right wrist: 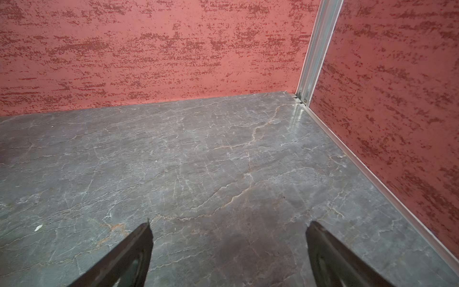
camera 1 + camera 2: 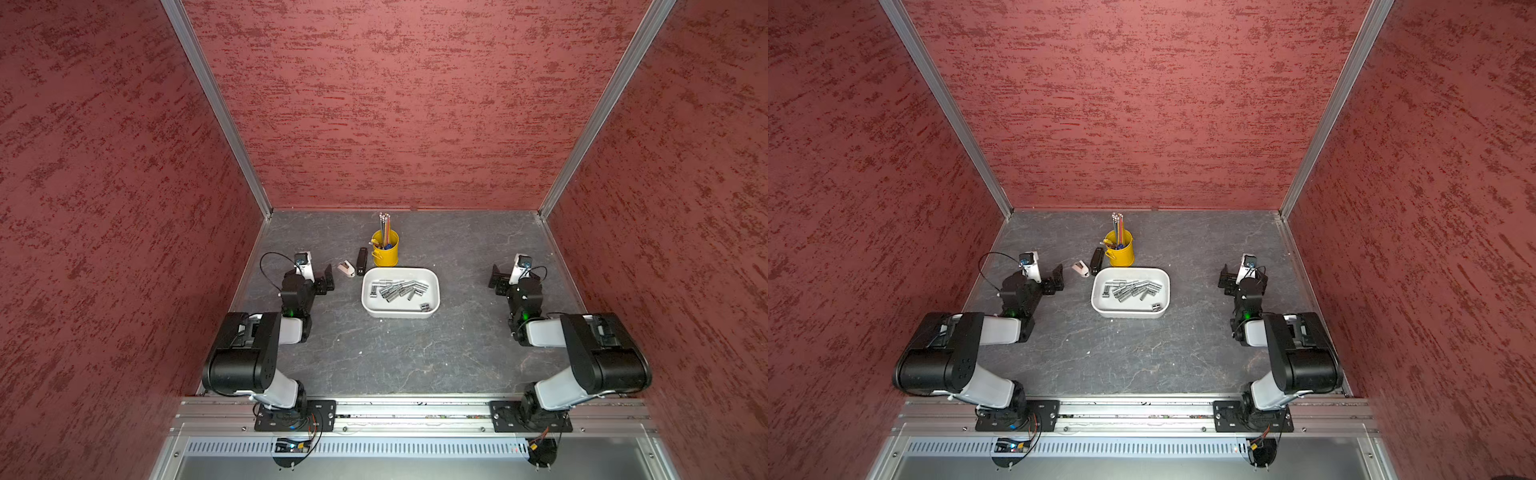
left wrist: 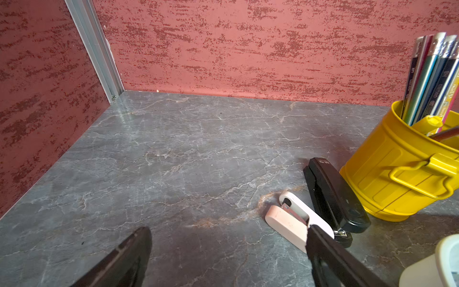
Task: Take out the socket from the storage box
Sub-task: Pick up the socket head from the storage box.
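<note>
Silver sockets (image 2: 398,289) lie in the white storage box (image 2: 399,314), with the left hand (image 2: 326,280) and right hand (image 2: 497,280) spread wide and empty on either side, so the job looks not yet begun: one hand must reach in and pinch one.

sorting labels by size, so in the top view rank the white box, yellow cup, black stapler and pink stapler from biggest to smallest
1. box
2. cup
3. black stapler
4. pink stapler
All four sit close together, so nearness to the camera hardly skews this.
</note>
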Action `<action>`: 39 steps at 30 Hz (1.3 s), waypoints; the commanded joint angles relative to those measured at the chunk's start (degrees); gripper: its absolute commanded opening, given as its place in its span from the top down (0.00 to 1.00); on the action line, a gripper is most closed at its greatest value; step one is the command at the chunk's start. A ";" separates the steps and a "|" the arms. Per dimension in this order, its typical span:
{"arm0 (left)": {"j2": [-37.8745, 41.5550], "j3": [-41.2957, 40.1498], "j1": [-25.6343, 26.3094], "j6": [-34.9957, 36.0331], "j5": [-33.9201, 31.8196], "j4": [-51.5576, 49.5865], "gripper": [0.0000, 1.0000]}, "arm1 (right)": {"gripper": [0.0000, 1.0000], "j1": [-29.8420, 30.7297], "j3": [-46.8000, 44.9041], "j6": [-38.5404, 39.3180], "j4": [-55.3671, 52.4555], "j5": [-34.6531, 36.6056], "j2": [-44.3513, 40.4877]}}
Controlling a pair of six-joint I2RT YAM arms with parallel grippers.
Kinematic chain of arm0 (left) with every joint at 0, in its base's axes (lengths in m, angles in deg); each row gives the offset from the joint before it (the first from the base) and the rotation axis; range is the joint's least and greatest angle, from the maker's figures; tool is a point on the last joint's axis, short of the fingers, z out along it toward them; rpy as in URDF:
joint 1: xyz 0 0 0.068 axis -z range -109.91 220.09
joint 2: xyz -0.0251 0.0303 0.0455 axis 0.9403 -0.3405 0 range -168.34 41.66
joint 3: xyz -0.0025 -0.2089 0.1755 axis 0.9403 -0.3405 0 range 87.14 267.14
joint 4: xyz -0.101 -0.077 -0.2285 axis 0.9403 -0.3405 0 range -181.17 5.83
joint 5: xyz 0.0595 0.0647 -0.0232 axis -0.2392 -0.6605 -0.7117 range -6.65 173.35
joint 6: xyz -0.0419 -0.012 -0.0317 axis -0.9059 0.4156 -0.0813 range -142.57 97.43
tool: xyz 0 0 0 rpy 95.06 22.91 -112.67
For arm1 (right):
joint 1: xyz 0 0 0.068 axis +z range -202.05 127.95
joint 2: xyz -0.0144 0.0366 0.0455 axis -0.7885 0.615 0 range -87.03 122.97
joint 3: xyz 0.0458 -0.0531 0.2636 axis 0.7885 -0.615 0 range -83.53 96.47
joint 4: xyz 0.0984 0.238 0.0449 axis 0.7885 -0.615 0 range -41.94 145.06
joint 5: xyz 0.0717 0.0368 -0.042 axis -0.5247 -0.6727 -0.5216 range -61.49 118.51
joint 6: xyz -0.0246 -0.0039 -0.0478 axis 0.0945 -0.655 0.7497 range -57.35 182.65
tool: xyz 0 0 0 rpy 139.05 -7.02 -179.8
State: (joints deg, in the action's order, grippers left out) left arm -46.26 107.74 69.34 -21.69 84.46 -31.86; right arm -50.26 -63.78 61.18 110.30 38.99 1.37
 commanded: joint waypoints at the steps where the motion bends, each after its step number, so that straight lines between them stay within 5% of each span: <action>1: -0.32 0.93 -0.36 0.60 0.21 0.07 0.00 | 0.01 0.15 1.04 0.33 0.32 -0.80 0.37; 27: -0.18 1.24 -1.15 -0.13 1.45 -0.59 0.00 | 0.01 0.13 1.17 0.25 -0.05 -0.72 0.37; 30: 0.51 -2.34 0.48 -0.57 -5.76 5.95 0.00 | 0.02 0.15 1.04 0.31 0.09 -0.75 0.35; 35: 16.02 -4.18 4.58 3.51 -8.60 -3.05 0.00 | 0.02 1.52 1.88 1.58 -7.61 1.54 -8.12; 39: 29.61 -4.42 5.41 -11.85 -9.10 -8.79 0.00 | 0.01 4.65 5.83 -1.51 -22.05 7.90 -17.87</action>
State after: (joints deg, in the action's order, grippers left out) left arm -22.00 103.24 74.89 -24.68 77.13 -36.76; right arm -47.10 -62.21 62.01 98.41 41.81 -11.28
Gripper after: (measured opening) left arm 0.996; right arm 0.984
